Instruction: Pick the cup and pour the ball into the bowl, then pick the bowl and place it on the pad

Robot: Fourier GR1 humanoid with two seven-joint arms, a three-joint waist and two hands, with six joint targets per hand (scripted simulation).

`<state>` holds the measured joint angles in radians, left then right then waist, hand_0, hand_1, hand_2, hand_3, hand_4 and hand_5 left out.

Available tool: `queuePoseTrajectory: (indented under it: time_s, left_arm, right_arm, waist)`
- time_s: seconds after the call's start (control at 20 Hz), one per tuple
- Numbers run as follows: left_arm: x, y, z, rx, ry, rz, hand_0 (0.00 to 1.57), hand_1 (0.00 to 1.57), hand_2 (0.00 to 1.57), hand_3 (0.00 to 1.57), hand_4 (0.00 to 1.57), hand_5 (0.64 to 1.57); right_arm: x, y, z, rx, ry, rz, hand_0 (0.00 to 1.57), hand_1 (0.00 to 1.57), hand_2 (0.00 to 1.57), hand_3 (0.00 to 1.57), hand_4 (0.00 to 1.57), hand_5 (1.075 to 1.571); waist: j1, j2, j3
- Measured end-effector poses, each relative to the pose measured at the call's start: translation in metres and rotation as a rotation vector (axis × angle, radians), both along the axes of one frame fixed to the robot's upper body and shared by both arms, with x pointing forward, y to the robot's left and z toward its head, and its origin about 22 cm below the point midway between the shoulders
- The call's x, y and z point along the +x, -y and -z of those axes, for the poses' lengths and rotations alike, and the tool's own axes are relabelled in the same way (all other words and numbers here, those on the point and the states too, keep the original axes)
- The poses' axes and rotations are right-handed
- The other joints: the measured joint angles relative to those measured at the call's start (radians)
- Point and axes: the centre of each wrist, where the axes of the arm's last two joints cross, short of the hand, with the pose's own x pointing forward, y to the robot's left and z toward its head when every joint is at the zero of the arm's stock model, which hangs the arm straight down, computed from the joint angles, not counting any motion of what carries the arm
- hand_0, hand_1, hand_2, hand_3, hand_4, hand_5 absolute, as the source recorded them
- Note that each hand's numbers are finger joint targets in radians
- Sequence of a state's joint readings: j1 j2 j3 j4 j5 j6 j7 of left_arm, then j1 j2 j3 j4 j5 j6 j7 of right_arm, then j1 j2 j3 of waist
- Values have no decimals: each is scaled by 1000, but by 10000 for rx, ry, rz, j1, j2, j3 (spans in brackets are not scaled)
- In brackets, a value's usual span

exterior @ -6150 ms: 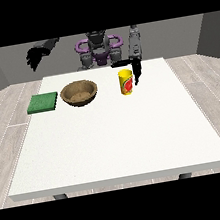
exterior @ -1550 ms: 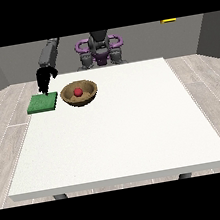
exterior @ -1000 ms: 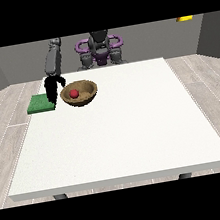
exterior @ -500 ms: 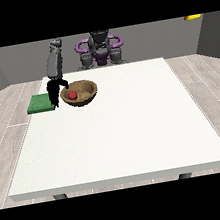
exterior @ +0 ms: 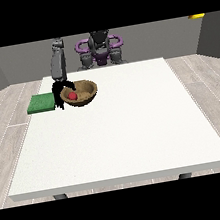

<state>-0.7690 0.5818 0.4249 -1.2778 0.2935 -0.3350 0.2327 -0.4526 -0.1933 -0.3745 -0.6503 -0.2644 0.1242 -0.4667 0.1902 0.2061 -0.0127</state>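
Front view shows one hand (exterior: 58,90), at the view's left, hanging from a grey arm at the left rim of one brown bowl (exterior: 80,93). Its dark fingers curl down over that rim, though the exact hold is hard to make out. One red ball (exterior: 72,95) lies inside the bowl. One green pad (exterior: 41,103) lies just beside the bowl, at the table's (exterior: 121,135) left edge near the far corner. A yellow thing (exterior: 196,16) shows cut off at the upper right.
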Motion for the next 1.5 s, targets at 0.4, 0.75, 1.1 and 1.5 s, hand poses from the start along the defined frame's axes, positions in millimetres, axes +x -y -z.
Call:
queuePoseTrajectory:
  time_s: [0.4,0.75,1.1,1.5]
  left_arm:
    - [-11,-16,-20,-34,639,189,0,0,0,0,1056,1528]
    - [-14,-20,-25,-182,773,336,0,0,0,0,1170,1531]
    - [-13,-36,-9,-389,101,102,0,0,0,0,1199,1539]
    - [-20,-65,15,-472,-428,-663,0,0,0,0,1198,1545]
  right_arm:
    - [-8,10,3,-702,-1,1409,1571,1571,1571,1571,912,1478]
    - [-16,16,1,-1569,-52,1994,1571,1571,1571,1242,1001,1546]
    - [-9,23,-17,-1605,-1743,1714,1571,1571,1571,1025,1044,1558]
    - [-14,126,-95,-4026,-3780,2278,1571,1571,1571,545,1101,1567]
  waist:
    - [347,390,-220]
    - [657,462,-149]
    - [574,-40,188]
    - [-433,-357,113]
